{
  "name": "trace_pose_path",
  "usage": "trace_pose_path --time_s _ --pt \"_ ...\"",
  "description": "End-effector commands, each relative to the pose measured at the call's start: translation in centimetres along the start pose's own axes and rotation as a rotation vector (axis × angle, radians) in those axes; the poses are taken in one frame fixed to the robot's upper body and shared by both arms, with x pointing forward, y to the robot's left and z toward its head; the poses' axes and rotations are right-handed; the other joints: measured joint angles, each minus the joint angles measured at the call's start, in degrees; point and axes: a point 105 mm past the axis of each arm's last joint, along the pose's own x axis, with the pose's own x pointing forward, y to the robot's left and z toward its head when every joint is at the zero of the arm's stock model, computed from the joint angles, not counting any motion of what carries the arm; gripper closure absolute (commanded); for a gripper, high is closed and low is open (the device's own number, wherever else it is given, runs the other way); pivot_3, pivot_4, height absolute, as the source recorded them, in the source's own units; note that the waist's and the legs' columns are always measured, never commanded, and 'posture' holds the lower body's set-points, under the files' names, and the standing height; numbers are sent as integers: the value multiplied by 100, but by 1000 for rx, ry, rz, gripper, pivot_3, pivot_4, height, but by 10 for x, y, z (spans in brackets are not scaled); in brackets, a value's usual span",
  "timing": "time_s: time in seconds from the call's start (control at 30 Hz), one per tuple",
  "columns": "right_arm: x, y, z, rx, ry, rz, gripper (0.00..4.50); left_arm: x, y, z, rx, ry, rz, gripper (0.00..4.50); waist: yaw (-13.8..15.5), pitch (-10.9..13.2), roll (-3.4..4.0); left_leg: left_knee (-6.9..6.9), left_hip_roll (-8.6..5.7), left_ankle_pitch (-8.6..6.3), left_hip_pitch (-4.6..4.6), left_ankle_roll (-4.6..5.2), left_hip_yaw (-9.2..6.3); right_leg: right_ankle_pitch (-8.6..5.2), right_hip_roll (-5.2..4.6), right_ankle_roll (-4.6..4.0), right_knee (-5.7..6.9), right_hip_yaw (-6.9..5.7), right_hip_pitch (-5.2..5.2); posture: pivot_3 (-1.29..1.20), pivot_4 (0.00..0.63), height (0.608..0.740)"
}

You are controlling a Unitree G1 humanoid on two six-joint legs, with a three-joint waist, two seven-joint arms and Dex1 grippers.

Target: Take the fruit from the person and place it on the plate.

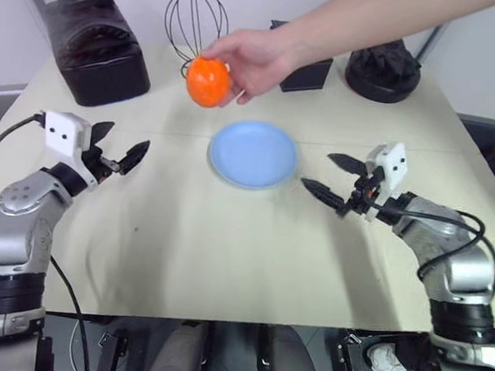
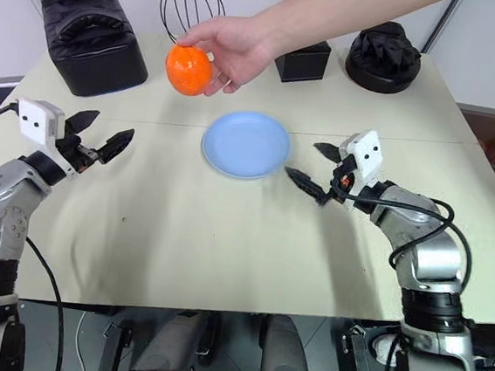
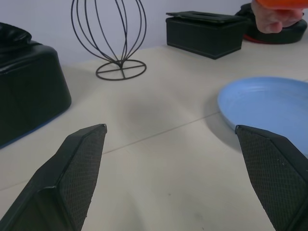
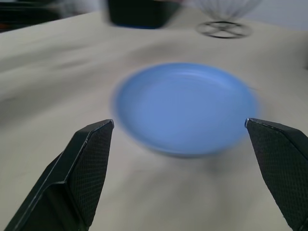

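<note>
Fruit [image 1: 207, 82] held in person's hand [image 1: 255, 62], in air above table [image 1: 223, 253], beyond far-left edge of plate [image 1: 253, 154]. Plate lies flat at table middle, nothing on it. Left gripper [image 1: 121, 150] left of plate, jaws spread, holding nothing. Right gripper [image 1: 331, 176] just right of plate, jaws spread, holding nothing. Wire basket [image 1: 196, 18], black bag [image 1: 94, 44], black box [image 2: 302, 61] along far edge.

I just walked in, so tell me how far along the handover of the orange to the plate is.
Nothing is finished yet. The person's hand holds the orange in the air beyond the plate, which lies bare. Both claws, left and right, are open and hold nothing, one on each side of the plate. Taking and placing the orange remain.
</note>
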Motion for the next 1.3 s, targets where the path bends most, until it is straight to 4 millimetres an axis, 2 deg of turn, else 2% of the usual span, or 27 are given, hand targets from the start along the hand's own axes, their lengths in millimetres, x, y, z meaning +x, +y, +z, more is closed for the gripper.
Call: trace_pose_path --time_s 0.03,0.1,0.23,0.3,0.4,0.53,0.9,1.1,1.2,1.3 --pt "4 9 13 -19 -26 26 32 -5 6 13 37 -35 4 0 5 -1 -2 1 1 0 1 0 -1 0 1 0 -1 -2 2 0 150 740" --pt "5 8 14 -20 -33 16 32 -6 6 13 37 -36 1 0 9 -1 -2 1 1 0 1 0 -1 -8 0 -14 -1 -2 2 0 150 740" --pt "9 7 16 -32 -38 1 32 -2 2 48 -35 -164 -41 0 12 -1 -3 2 1 0 -1 0 -1 -7 -2 -12 -2 -2 0 0 150 740" --pt "11 5 15 -35 -38 -7 32 3 -13 62 -27 -188 -128 0 23 -1 -3 3 0 0 -1 -1 -1 0 -2 0 -2 -2 1 0 150 740" --pt "13 2 14 -43 -39 -23 32 10 -38 72 -25 -191 -255 0 28 -1 -3 4 -3 0 -2 0 -1 0 -4 1 -6 -3 5 0 150 740" --pt "17 -2 12 -52 -49 -47 32 28 -58 76 -28 -196 -357 0 23 -1 -3 4 -3 0 0 0 -1 0 -1 0 -5 -3 6 0 150 740" --pt "18 -1 8 -49 -54 -75 32 69 -57 72 -40 -222 -356 0 15 -1 -3 5 -3 1 0 0 0 1 5 3 -3 -4 5 0 150 740" --pt "15 -1 6 -45 -52 -106 32 77 -67 72 -58 -237 -403 0 15 -1 -3 6 -4 1 0 0 0 2 3 3 -3 -4 5 0 150 740" --pt "14 0 5 -42 -52 -116 0 77 -68 75 -66 -254 -411 765 8 -1 -3 6 -4 1 0 0 -1 2 3 3 -3 -3 5 0 150 740" --pt "14 0 4 -38 -52 -121 0 77 -70 78 -62 -266 -418 1114 12 -1 -3 6 -4 1 0 0 -1 2 3 3 -3 -3 5 0 150 740"
